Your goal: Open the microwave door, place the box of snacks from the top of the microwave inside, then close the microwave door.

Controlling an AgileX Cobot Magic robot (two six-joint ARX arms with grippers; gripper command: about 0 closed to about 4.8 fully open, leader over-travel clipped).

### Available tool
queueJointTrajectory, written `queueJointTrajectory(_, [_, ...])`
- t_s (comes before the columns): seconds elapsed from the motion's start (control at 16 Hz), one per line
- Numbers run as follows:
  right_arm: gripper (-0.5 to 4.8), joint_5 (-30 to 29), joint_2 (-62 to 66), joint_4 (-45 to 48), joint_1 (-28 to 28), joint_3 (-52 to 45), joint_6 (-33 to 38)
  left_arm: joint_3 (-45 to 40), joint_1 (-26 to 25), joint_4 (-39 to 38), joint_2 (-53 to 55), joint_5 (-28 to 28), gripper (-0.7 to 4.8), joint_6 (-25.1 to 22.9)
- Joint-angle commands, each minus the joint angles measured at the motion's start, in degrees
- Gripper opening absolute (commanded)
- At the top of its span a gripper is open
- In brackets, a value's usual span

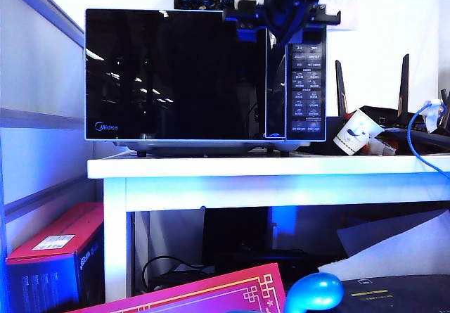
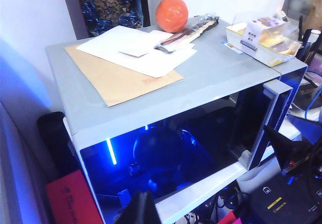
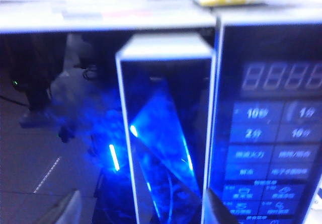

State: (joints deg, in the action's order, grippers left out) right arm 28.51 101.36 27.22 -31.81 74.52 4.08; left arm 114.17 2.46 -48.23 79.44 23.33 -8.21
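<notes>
The microwave door [image 1: 176, 74] is big, hard and slippery glass, so the tall handle strip [image 3: 166, 128] at its right edge is the best place to grab. The right gripper [image 3: 141, 209] sits spread wide at that strip, pinching nothing. The left gripper [image 2: 138, 209] hangs near the microwave's [image 2: 166, 83] front; I cannot tell its pinch, and the light little box of snacks [image 2: 261, 38] waits on the top's right back corner.

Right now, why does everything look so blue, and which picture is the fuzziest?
Exterior view: blue cast, the microwave door mirrors ceiling lights. Left wrist view: sharp, the box of snacks washed out. Right wrist view: blurriest, the right gripper open before the handle.
</notes>
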Motion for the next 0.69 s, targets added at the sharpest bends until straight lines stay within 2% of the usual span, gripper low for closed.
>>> queueJointTrajectory(0.06, [3.33, 0.33, 1.49, 2.47, 0.68, 0.22, -0.96, 0.28, 0.02, 0.26, -0.22, 0.04, -0.06, -0.28])
queueJointTrajectory(0.19, [3.33, -0.5, 2.16, 4.98, 1.92, 0.24, -4.13, 0.28, 0.02, 0.22, -0.22, 0.07, -0.06, -0.11])
queueJointTrajectory(0.37, [3.33, -5.51, 3.28, 6.36, 4.83, 0.33, -4.13, 0.28, 0.02, -0.35, -0.22, 0.07, -0.06, -0.11])
queueJointTrajectory(0.69, [3.33, -8.09, 5.86, 9.62, 5.46, 0.46, -4.11, 0.28, 0.02, -0.94, -0.22, 0.07, -0.06, -0.11])
